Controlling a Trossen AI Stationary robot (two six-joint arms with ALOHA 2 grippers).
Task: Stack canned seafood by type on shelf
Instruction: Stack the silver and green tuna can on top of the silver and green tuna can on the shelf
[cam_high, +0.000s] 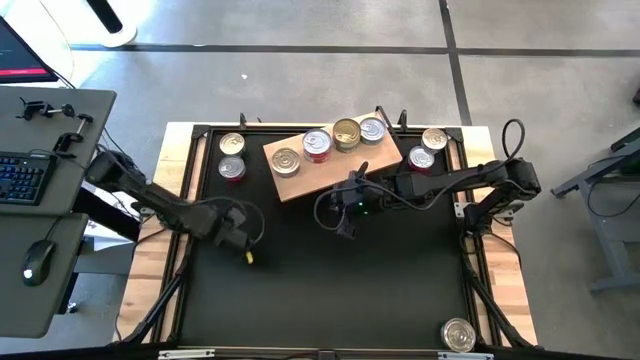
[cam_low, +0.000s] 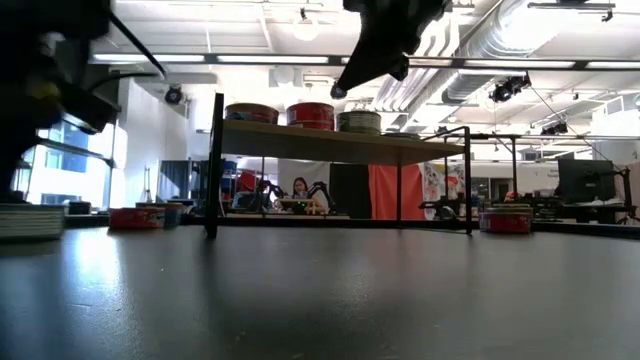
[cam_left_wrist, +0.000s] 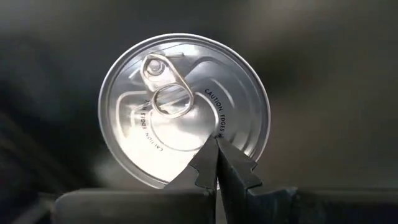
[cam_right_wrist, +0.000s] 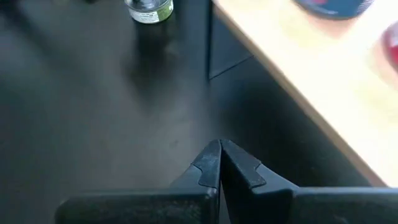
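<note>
A can on the table lies right beneath the left pincer (cam_high: 238, 232), clamped empty like the right pincer (cam_high: 345, 215) beside the shelf (cam_high: 330, 172).

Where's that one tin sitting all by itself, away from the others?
In the high view, the lone tin sits at the table's near right corner, far from the shelf and from both arms.
</note>
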